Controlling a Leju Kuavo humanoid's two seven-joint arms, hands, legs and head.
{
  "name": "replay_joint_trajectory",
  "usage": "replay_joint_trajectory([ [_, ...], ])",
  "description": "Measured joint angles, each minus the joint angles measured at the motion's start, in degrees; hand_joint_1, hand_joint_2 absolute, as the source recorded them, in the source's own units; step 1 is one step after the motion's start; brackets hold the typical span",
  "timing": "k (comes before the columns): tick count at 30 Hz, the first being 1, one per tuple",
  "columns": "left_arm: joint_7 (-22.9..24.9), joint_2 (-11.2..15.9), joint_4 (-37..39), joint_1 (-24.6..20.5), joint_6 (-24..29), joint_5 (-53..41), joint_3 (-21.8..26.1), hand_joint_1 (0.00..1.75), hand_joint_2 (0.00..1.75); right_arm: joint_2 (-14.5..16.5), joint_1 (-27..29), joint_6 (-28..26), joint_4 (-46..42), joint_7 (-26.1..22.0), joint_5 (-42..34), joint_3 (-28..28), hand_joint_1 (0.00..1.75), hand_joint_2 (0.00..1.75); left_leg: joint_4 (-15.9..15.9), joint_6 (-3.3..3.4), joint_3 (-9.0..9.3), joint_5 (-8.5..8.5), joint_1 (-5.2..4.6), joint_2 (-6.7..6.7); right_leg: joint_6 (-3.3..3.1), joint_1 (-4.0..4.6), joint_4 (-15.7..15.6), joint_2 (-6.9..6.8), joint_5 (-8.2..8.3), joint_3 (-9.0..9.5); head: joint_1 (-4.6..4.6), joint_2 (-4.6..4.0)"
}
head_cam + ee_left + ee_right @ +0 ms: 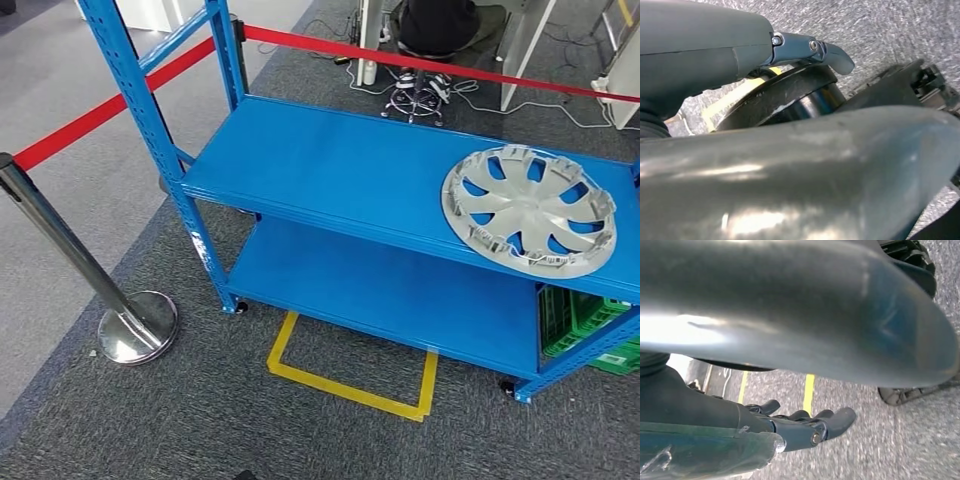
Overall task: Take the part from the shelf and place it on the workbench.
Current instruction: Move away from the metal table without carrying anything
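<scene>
1. From the head view I see the part, a silver wheel cover (528, 208), lying flat on the upper board of the blue shelf (332, 165), toward the shelf's right end. Nothing touches it.
2. The shelf's right end is cut off by the picture edge, so I cannot see its far post. Green crates sit beside the lower board, past its right end, and the shelf frame covers part of them.
3. A person (438, 25) sits at the top of the head view, cut off by the frame's top edge; I make out a dark garment, shoes and a chair base, nothing more.
4. My left hand (806, 50) shows in the left wrist view with its dark fingers (828, 52) stretched out straight, apart from the thick grey thumb (828, 170). It holds nothing. The thumb is blurred and covers much of the picture.
5. My right hand (806, 427) shows in the right wrist view, its fingers (836, 421) also extended and loose, the thumb (810, 310) well apart from them. It grips nothing.
6. Both wrist views look down at grey carpet (874, 440) with yellow tape lines (808, 392).
7. In the head view a yellow tape square (351, 385) lies on the carpet just in front of the shelf. A chrome stanchion (132, 325) with red belts (98, 115) stands to the left.
</scene>
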Motion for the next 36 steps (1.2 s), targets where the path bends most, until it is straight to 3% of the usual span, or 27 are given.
replay_joint_trajectory([
  [1,0.0,0.0,0.0,0.0,0.0,0.0,0.0,0.0,0.0,0.0,0.0,0.0,0.0,0.0,0.0,-0.1,0.0,0.0,-0.1,0.4,0.09,0.66,0.03,0.54,0.3,-0.02,0.2,-0.07,-0.12,-0.15,0.03,0.0],
  [3,0.0,-0.1,0.0,0.0,0.0,-0.1,0.1,0.0,0.0,-0.1,0.0,0.0,0.0,0.0,0.0,-0.1,0.0,0.0,-0.3,1.13,0.29,1.16,0.17,1.71,0.8,0.02,3.1,-1.87,-2.07,-1.42,0.5,0.0],
  [5,0.0,-0.1,0.0,0.0,0.0,-0.1,0.2,0.0,0.0,-0.1,0.0,-0.1,0.0,0.0,0.0,-0.2,0.0,0.0,-0.4,1.47,0.27,1.18,0.11,2.87,1.19,0.02,10.1,-4.2,-6.06,-4.36,0.94,0.0],
  [7,0.0,-0.1,0.0,0.0,0.0,-0.2,0.4,0.0,0.0,-0.1,0.0,-0.2,0.0,0.0,0.0,-0.2,0.0,0.0,-0.3,1.53,0.25,1.07,0.03,4.18,1.44,-0.04,15.7,-4.98,-8.31,-6.53,0.99,0.0],
  [8,0.0,-0.1,0.0,0.0,0.0,-0.3,0.5,0.0,0.0,-0.1,0.0,-0.3,0.0,0.0,0.0,-0.3,0.0,0.0,-0.3,1.51,0.31,0.96,0.01,4.86,1.46,-0.04,15.7,-5.18,-7.94,-6.22,1.03,0.0],
  [9,0.0,-0.1,0.0,0.0,0.0,-0.4,0.5,0.0,0.0,-0.1,0.0,-0.3,0.0,0.0,0.0,-0.3,0.0,0.0,-0.3,1.43,0.47,0.82,0.01,5.53,1.44,-0.04,13.4,-5.53,-6.66,-4.78,1.03,0.0],
  [10,0.0,-0.1,0.0,0.0,0.0,-0.5,0.6,0.0,0.0,-0.1,0.0,-0.4,0.0,0.0,0.0,-0.3,0.0,0.0,-0.3,1.28,0.73,0.63,0.0,6.14,1.37,-0.04,9.6,-6.3,-4.96,-2.49,1.04,0.0],
  [12,0.1,-0.1,0.0,0.1,0.0,-0.6,0.8,0.0,0.0,-0.1,-0.1,-0.4,0.0,0.0,0.0,-0.3,0.0,0.0,-0.2,0.74,1.16,0.15,-0.32,7.09,0.98,0.2,2.8,-8.36,-3.05,1.45,1.05,0.0],
  [14,0.1,-0.1,0.0,0.1,0.0,-0.7,1.0,0.0,0.0,-0.1,-0.1,-0.4,0.0,0.0,0.0,-0.3,0.0,0.0,-0.3,0.18,1.42,-0.13,-0.65,7.89,0.3,0.45,0.7,-8.82,-3.08,2.5,0.96,0.0],
  [16,0.2,-0.1,0.0,0.1,0.0,-0.7,1.1,0.0,0.0,0.0,-0.1,-0.4,0.0,-0.1,0.0,-0.3,0.0,0.0,-0.4,-0.39,1.7,-0.36,-0.6,8.43,-0.44,0.34,0.6,-7.51,-2.96,2.35,0.88,0.0],
  [18,0.2,-0.1,0.0,0.1,0.1,-0.7,1.1,0.0,0.0,0.0,-0.1,-0.4,0.0,-0.1,0.0,-0.3,0.0,0.0,1.6,-1.07,0.86,-1.92,-0.48,6.84,-1.03,0.03,0.3,-6.26,-2.76,2.34,0.72,0.0],
  [20,0.1,-0.1,0.0,0.1,0.1,-0.7,1.1,0.0,0.0,0.0,-0.1,-0.4,0.0,0.0,0.0,-0.3,0.0,0.0,8.3,-1.49,-2.53,-5.23,-0.4,4.55,-1.41,-0.16,0.2,-5.02,-2.67,2.31,0.5,0.0],
  [21,0.1,-0.1,0.0,0.0,0.1,-0.7,1.1,0.0,0.0,0.0,-0.1,-0.4,0.0,0.0,0.0,-0.3,0.0,0.0,12.2,-1.56,-4.69,-6.66,-0.38,4.06,-1.51,-0.18,0.2,-4.32,-2.67,2.27,0.49,0.0],
  [22,0.0,0.0,0.0,0.0,0.1,-0.7,1.1,0.0,0.44,0.0,-0.1,-0.5,0.0,0.0,0.0,-0.3,0.0,0.0,14.9,-1.58,-6.33,-7.17,-0.36,3.87,-1.56,-0.2,0.2,-3.54,-2.68,2.29,0.49,0.0],
  [23,-0.1,0.0,0.0,-0.1,0.1,-0.7,1.1,0.0,0.87,0.0,-0.1,-0.5,0.0,0.0,0.0,-0.3,0.0,0.0,15.8,-1.54,-7.13,-6.55,-0.35,3.75,-1.55,-0.22,0.2,-2.7,-2.69,2.33,0.5,0.0],
  [25,-0.4,0.0,0.0,-0.2,0.1,-0.8,1.1,0.0,1.75,0.0,-0.1,-0.6,0.0,0.0,-0.1,-0.3,0.0,0.0,11.5,-1.37,-5.81,-2.42,-0.23,2.89,-1.41,-0.34,0.2,-0.88,-2.69,2.5,0.49,0.0],
  [26,-0.6,0.0,0.1,-0.2,0.1,-0.8,1.1,0.0,1.75,0.0,-0.1,-0.6,0.0,0.1,-0.2,-0.3,0.0,0.0,7.8,-1.28,-4.45,-0.2,-0.08,1.46,-1.22,-0.37,0.2,-0.02,-2.66,2.51,0.45,0.0],
  [28,-0.8,0.0,0.3,-0.2,0.1,-0.7,1.1,0.0,1.75,0.0,-0.2,-0.8,0.0,0.4,-0.2,-0.3,0.0,0.0,1.8,-0.96,-2.29,1.86,0.26,-1.09,-0.58,-0.32,0.4,1.48,-2.63,2.17,0.39,0.0],
  [29,-0.7,0.0,0.4,-0.3,0.1,-0.7,1.1,0.0,1.75,0.0,-0.2,-1.2,0.0,0.9,-0.1,-0.3,0.0,0.44,0.6,-0.73,-1.93,1.86,0.31,-1.76,-0.2,-0.32,0.3,2.01,-2.56,1.97,0.3,0.0],
  [30,-0.5,0.0,0.5,-0.4,0.1,-0.9,1.1,0.0,1.75,0.0,-0.2,-1.8,0.0,1.7,0.2,-0.3,0.0,0.87,0.0,-0.44,-1.74,1.75,0.32,-1.54,0.18,-0.35,0.1,2.42,-2.47,1.89,0.26,0.0],
  [32,-0.4,-0.1,0.6,-0.5,0.0,-3.1,0.9,0.0,1.75,0.0,-0.1,-2.4,0.0,3.5,0.7,-0.4,0.0,1.75,-0.3,-0.34,-1.62,2.09,0.25,-1.23,-0.52,-0.38,-0.5,2.58,-2.22,2.04,0.2,0.0],
  [34,-1.1,-0.1,0.6,-0.5,-0.2,-5.5,0.4,0.0,1.75,-0.1,0.0,-1.7,0.0,4.0,1.3,-0.2,0.0,1.75,-0.6,-0.33,-1.54,2.36,0.24,-1.18,-1.64,-0.29,-0.8,2.4,-1.99,2.24,0.25,0.0],
  [35,-1.6,0.0,0.7,-0.6,-0.2,-5.8,0.1,0.0,1.75,-0.3,0.1,-1.2,0.1,3.8,1.4,0.4,0.0,1.75,-0.6,-0.14,-1.56,2.4,0.18,-1.19,-1.7,-0.3,-1.0,2.32,-1.92,2.35,0.25,0.0],
  [36,-2.0,0.1,0.8,-0.6,-0.1,-5.5,-0.2,0.0,1.31,-0.4,0.3,-0.9,0.1,3.4,1.2,1.4,0.0,1.75,-0.6,0.02,-1.56,2.43,0.13,-1.2,-1.47,-0.33,-1.1,2.25,-1.79,2.46,0.25,0.0],
])
